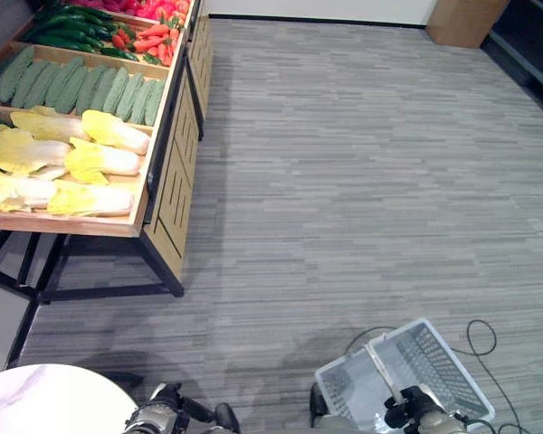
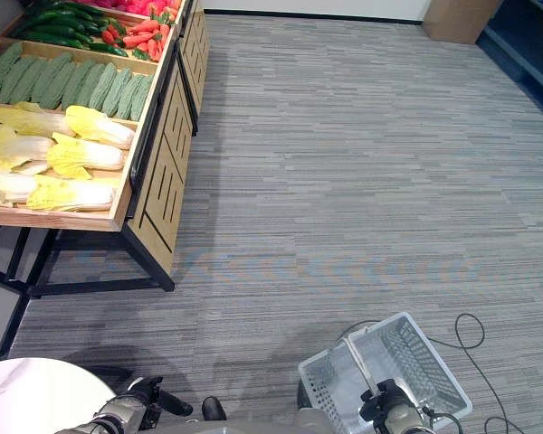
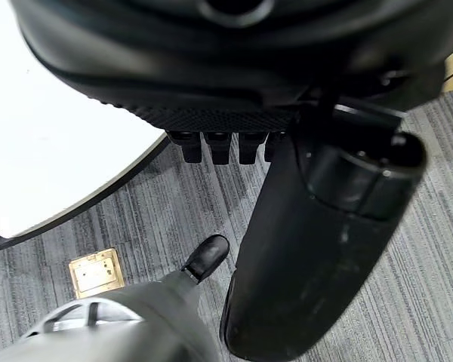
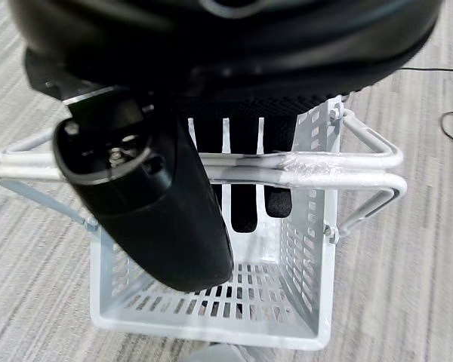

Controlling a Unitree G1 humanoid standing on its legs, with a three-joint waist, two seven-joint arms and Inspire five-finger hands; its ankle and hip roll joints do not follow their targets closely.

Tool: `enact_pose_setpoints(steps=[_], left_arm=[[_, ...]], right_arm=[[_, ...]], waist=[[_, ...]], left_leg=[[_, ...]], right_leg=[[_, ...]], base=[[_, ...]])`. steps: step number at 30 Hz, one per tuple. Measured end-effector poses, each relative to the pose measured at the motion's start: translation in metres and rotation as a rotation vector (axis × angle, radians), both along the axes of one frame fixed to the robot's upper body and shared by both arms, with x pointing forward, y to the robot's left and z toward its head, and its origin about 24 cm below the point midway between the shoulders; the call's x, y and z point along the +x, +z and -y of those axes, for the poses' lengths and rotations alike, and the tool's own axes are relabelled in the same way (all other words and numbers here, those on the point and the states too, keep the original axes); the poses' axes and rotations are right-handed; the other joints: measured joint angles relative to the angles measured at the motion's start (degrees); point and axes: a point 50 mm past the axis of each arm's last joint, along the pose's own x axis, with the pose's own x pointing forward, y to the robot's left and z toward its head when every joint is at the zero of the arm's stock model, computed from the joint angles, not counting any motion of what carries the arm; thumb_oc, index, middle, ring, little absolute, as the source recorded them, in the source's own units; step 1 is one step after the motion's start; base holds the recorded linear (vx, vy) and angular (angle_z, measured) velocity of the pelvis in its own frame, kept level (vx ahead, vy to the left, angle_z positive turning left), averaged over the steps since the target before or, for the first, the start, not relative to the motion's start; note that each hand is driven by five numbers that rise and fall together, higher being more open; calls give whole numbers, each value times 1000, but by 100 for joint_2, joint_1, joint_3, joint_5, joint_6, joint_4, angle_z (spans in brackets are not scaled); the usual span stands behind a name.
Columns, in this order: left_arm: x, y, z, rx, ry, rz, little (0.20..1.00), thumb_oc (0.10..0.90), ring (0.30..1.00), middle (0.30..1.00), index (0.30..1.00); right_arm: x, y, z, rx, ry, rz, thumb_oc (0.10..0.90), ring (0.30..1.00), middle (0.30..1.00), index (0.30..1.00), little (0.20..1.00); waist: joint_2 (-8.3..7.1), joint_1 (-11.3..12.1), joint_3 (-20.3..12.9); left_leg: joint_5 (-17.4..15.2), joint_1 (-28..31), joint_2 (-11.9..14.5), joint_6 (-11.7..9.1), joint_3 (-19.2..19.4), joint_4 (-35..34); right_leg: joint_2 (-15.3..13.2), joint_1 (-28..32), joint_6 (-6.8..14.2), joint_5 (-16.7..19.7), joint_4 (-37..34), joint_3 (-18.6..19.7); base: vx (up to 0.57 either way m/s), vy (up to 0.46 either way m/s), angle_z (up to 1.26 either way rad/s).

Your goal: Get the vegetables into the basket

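Right hand [image 4: 211,113] hangs low at the robot's right side, fingers [image 4: 245,204] curled round the twin white handles [image 4: 302,166] of the light grey plastic basket [image 4: 211,302], which hangs directly beneath the hand over the grey striped floor [image 1: 362,181]; the basket's bottom shows bare mesh. Left hand [image 3: 234,83] sits low at the robot's left side, holding nothing, its fingers [image 3: 211,147] showing only as short tips spread open beyond the palm and its thumb [image 3: 309,249] jutting forward. Just beside the left hand, a round white worktop [image 1: 36,398]. Vegetables lie well apart from both hands, far ahead and to the left on a slanted wooden display shelf [image 1: 163,181]: pale yellow napa cabbages [image 1: 72,163] in the nearest compartment, bumpy green gourds [image 1: 81,86] in the next, then dark green cucumbers [image 1: 63,27] and red carrots [image 1: 149,41] beyond. A cardboard box [image 1: 466,20] stands far ahead of the right hand.
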Motion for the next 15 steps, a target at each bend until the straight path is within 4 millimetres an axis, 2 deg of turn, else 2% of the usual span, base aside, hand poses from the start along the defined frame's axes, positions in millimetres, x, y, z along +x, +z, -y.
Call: enact_pose_setpoints(steps=[10, 15], left_arm=[[-7, -2, 0, 0, -31, -21, 1000, 900, 1000, 1000, 1000], [-7, -3, 2, -12, -34, -23, 1000, 900, 1000, 1000, 1000]], right_arm=[[-17, -4, 0, 6, -14, -50, 400, 300, 300, 300, 300], [-18, -4, 1, 8, -30, -47, 400, 300, 300, 300, 300]], waist=[[44, -11, -204], [47, -18, -210]], left_leg=[[2, 68, -13, -16, -73, 0], [2, 69, -59, -1, -104, 0]], right_leg=[[-20, 107, -4, -6, -2, -59], [-64, 120, 5, 1, -1, -69]], base=[[8, -3, 2], [12, 34, 3]])
